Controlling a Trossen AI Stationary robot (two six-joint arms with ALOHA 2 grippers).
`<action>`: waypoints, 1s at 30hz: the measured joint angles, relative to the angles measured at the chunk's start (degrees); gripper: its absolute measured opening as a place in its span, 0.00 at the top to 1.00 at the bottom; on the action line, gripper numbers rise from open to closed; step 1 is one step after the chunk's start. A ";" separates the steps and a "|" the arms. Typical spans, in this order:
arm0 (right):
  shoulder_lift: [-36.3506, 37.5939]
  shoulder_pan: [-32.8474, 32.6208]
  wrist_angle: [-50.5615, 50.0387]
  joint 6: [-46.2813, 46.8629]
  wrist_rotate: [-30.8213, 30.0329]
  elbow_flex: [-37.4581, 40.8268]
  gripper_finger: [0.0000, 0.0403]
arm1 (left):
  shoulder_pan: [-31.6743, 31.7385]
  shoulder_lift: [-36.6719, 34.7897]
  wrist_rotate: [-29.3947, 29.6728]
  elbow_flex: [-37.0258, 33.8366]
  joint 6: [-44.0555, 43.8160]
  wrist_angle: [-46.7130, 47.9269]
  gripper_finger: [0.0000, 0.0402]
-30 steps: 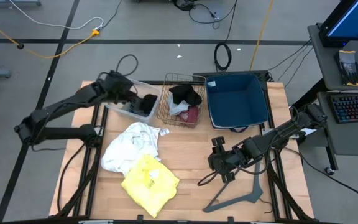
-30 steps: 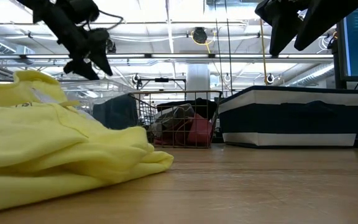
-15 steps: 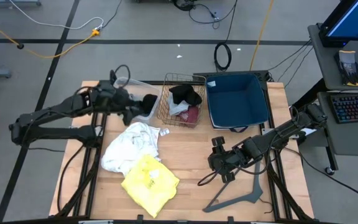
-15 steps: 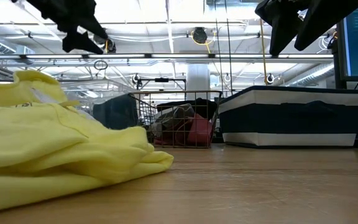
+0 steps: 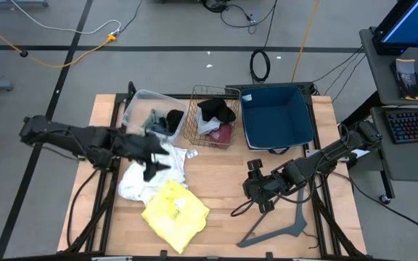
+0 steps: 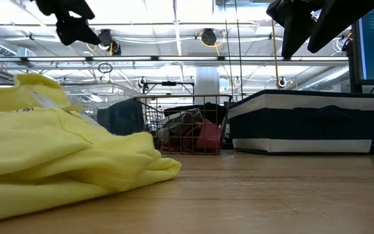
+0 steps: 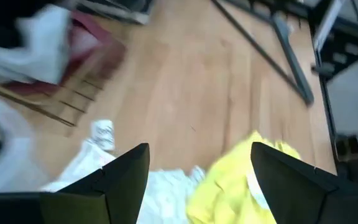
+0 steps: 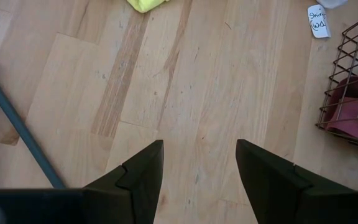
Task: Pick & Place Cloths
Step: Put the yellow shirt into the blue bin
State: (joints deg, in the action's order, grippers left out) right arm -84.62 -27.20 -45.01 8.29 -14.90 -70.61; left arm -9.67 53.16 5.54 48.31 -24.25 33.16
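Now left pincer (image 5: 153, 161) open, empty, above white cloth (image 5: 147, 174)

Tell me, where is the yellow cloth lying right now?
In the high view the yellow cloth lies on the wooden table's near-left part, overlapping the white cloth and left of the grey hanger.

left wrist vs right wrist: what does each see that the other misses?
Left wrist only: the white cloth, right under the open left gripper, which holds nothing, and a pale cloth in the wire basket. Right wrist only: the open, empty right gripper over bare wood, and a loose paper tag. Both: the yellow cloth, the maroon cloth in the basket, the grey hanger, and the table.
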 joint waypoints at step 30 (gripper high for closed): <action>0.00 0.14 4.24 -2.13 -0.02 0.00 0.51 | -27.67 18.63 -4.20 0.00 -57.29 -0.79 0.29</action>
State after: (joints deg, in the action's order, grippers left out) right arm -84.62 -27.06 -40.77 6.16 -14.92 -70.61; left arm -37.34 71.79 1.33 48.31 -81.54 32.37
